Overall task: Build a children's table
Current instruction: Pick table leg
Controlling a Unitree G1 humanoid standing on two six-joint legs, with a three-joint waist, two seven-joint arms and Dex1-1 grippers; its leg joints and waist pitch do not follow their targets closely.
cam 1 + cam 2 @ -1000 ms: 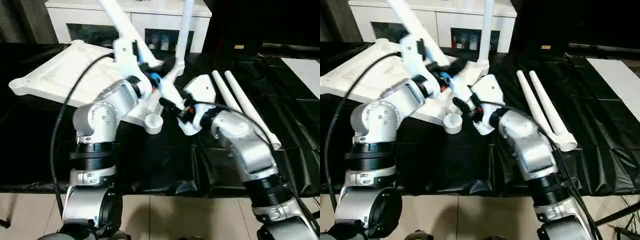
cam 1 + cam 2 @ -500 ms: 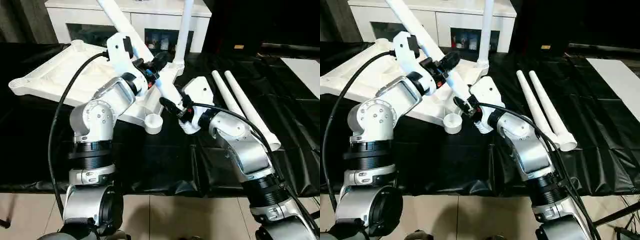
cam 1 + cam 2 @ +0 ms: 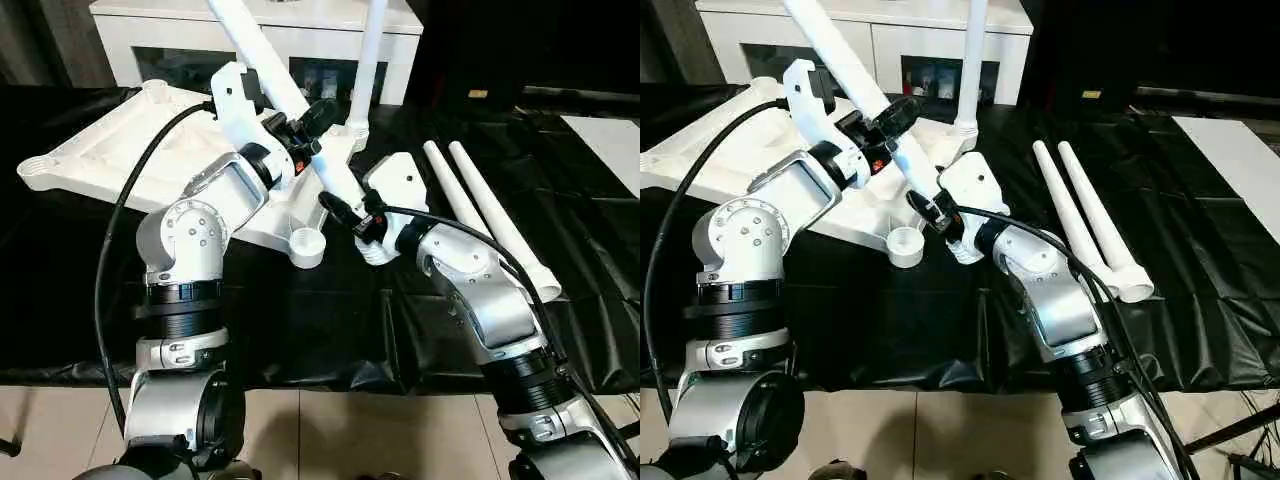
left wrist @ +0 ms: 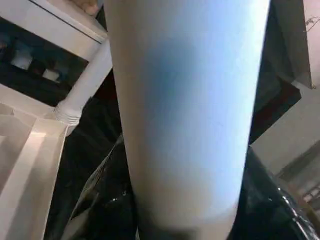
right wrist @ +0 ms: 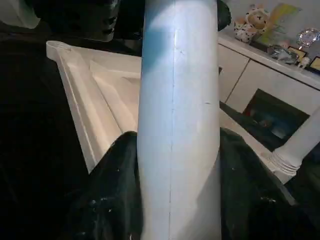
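Observation:
The white tabletop lies underside up on the black-draped table, its ribs and round corner sockets showing. One white leg stands upright in the far right socket. A second leg slants from the upper left down toward the tabletop's near right edge. My left gripper is shut on its middle, the tube pressed between the fingers. My right gripper is shut on its lower end, beside the empty near socket. Two loose legs lie side by side on the right.
A white glass-door cabinet stands behind the table. A flat white panel lies at the far right edge. The black cloth's front edge hangs over a tiled floor. My left arm's black cable loops over the tabletop's near side.
My left gripper has slid up along the slanted leg and away from me, its wrist turning upward. The right gripper has held the leg's lower end almost still.

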